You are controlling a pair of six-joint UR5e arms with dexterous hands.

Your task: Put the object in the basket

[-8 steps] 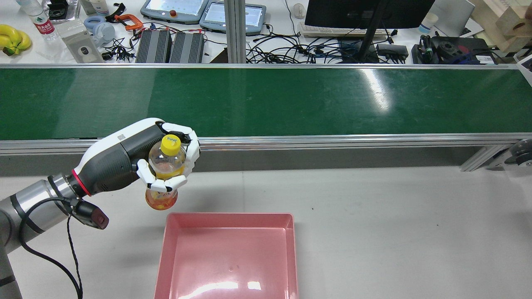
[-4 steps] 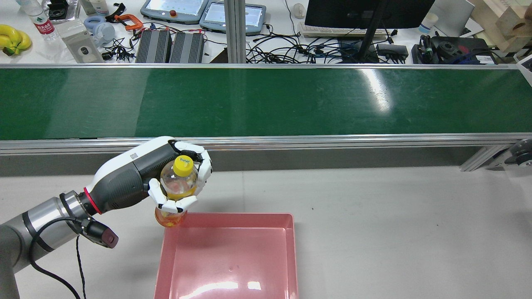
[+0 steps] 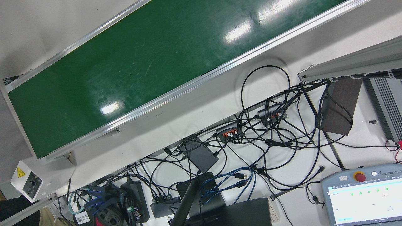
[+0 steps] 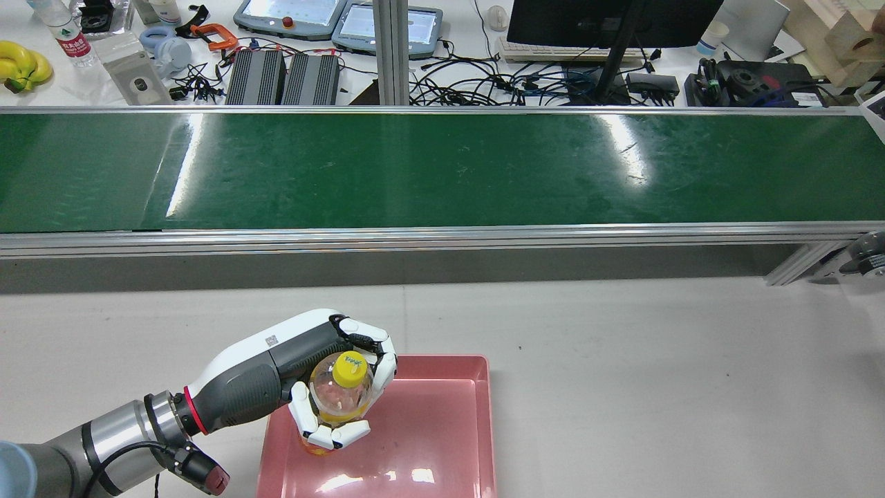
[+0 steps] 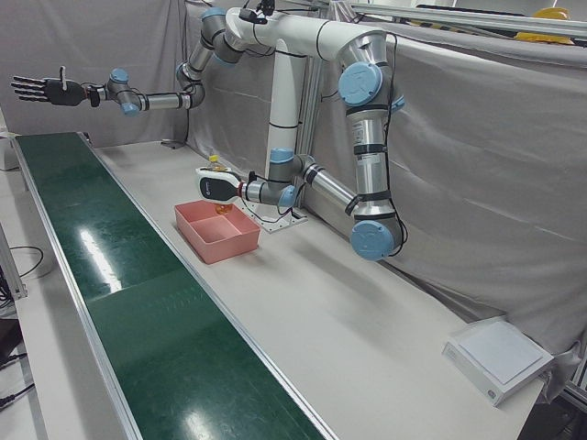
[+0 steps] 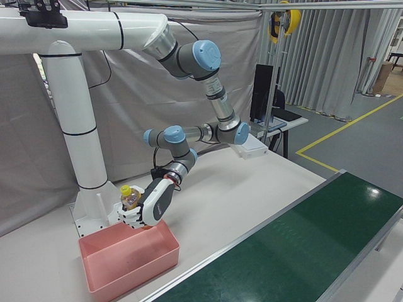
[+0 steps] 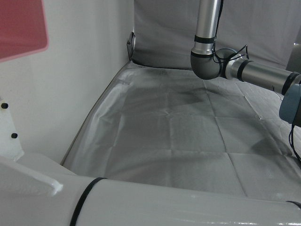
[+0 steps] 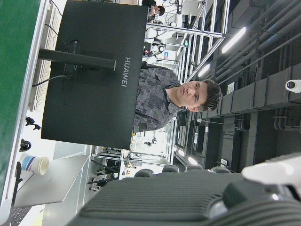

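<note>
Bottle [image 4: 339, 398] with a yellow cap and orange drink now hangs upright over the near-left part of the pink basket [image 4: 442, 443], grasped by the left hand [image 4: 332, 394]. A second ago it was beyond the basket's far-left corner, over bare table, so only lowering and letting go seem left. Cap writing is too small to read. Right hand [image 5: 37, 90] is raised far off, fingers spread, empty. A monitor [image 8: 94, 75] reads "HUAWEI"; a teach pendant [image 3: 364, 194] reads "UNIVERSAL".
</note>
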